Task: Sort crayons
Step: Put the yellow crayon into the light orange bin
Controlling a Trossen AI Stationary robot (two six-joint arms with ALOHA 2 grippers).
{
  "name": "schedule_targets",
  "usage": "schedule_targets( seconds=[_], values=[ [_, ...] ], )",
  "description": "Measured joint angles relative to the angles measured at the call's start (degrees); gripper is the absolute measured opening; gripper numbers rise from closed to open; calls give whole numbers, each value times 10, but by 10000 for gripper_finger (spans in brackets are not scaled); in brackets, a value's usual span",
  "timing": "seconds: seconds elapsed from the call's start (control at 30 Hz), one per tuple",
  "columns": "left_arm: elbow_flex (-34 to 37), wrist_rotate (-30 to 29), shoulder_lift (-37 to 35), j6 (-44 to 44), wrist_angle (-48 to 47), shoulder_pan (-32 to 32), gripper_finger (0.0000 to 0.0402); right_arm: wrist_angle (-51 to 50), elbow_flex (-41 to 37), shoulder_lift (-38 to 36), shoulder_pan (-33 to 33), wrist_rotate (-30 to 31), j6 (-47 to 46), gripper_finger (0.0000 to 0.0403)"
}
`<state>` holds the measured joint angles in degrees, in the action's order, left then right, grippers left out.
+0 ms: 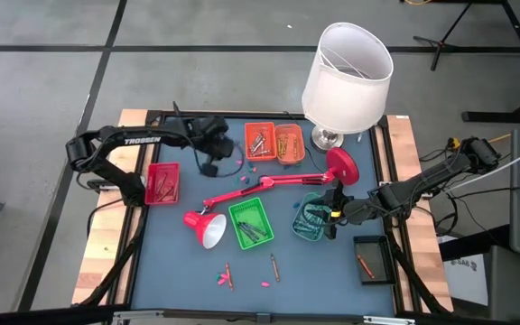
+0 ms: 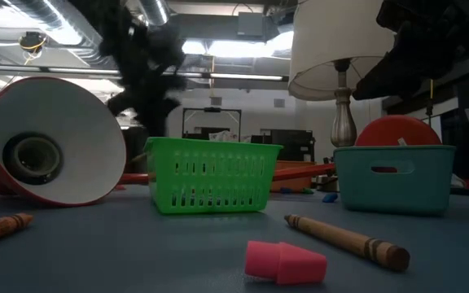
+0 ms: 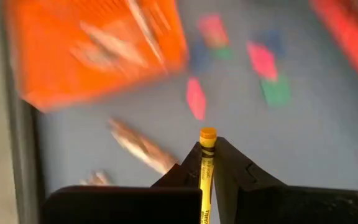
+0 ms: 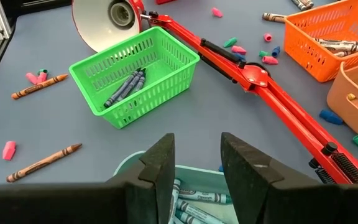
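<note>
green basket (image 4: 135, 78) holds dark crayons (image 4: 124, 86); teal basket (image 1: 312, 219) — teal ones.

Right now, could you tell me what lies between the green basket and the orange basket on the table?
In the high view, the red desk lamp arm runs across between the green basket and the orange basket, with small eraser caps scattered on the orange basket's side.

Baskets: six (image 1: 246, 223). Lamps: two (image 1: 346, 68). Loose crayons on table: at least four.
</note>
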<state>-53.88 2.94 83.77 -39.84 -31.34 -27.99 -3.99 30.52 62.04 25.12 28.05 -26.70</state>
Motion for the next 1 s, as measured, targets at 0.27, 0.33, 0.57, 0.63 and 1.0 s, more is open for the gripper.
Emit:
schedule_targets(
  seconds=[0.27, 0.33, 0.57, 0.63, 1.0],
  values=[
    [-37, 66, 0, 236, 305, 2, 8, 9, 0, 0, 0, 0, 0, 127],
    [-28, 70, 4, 282, 396, 9, 8, 15, 0, 0, 0, 0, 0, 127],
    [-25, 56, 70, 350, 584, 53, 9, 16, 0, 0, 0, -2, 0, 127],
    [-25, 35, 99, 351, 630, 68, 9, 20, 0, 0, 0, -5, -2, 127],
    [-24, -41, 241, 316, 788, 96, 9, 131, 0, 0, 0, -21, -46, 127]
  ],
)
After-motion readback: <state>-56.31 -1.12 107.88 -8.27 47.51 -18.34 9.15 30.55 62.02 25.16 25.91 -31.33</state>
